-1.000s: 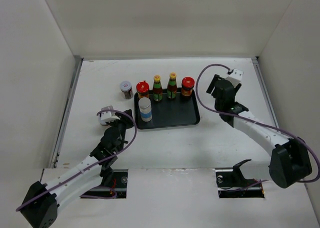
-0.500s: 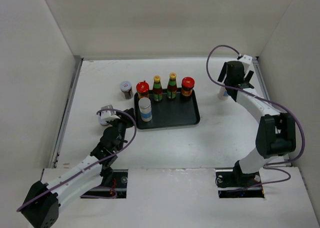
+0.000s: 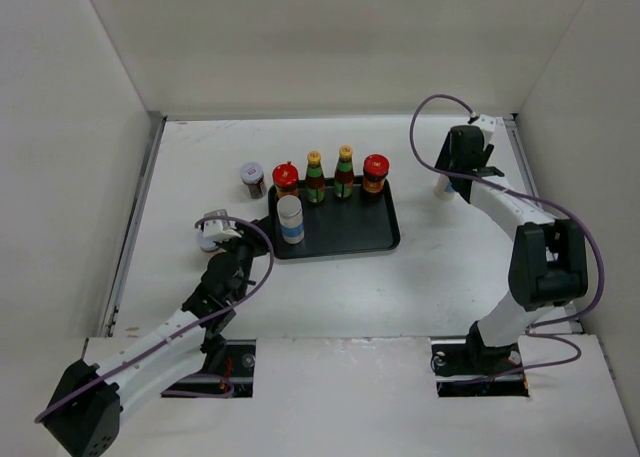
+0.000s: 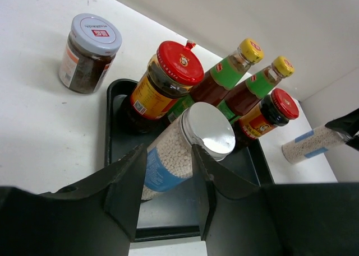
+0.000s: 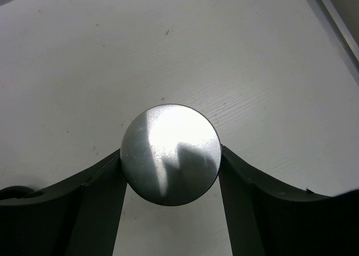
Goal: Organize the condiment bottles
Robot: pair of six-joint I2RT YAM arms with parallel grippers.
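Right wrist view looks straight down on the silver lid of the stray white cylinder. It stands upright, so its long axis points at the camera. The right gripper straddles it, and a dark finger meets the lid's edge on each side. I judge it is clamped on the cylinder, though the contact lower down is hidden under the lid.

From the top external view, this cylinder stands on the surface at the far right, well apart from the black tray. The coming move turns on that: the tray lies to the robot's left of the right gripper and a little nearer the bases. Bare tray floor shows beside the second white cylinder.

Along the tray's far edge stand two red-capped jars and two green yellow-capped bottles. A grey-lidded jar stands just outside the tray's far left corner.

The left gripper hangs empty and moderately spread at the tray's near left. It points at the tray's contents and is far from the stray cylinder.

The right wrist covers most of the stray cylinder from above. A second grey-lidded jar shows partly beneath the left wrist.
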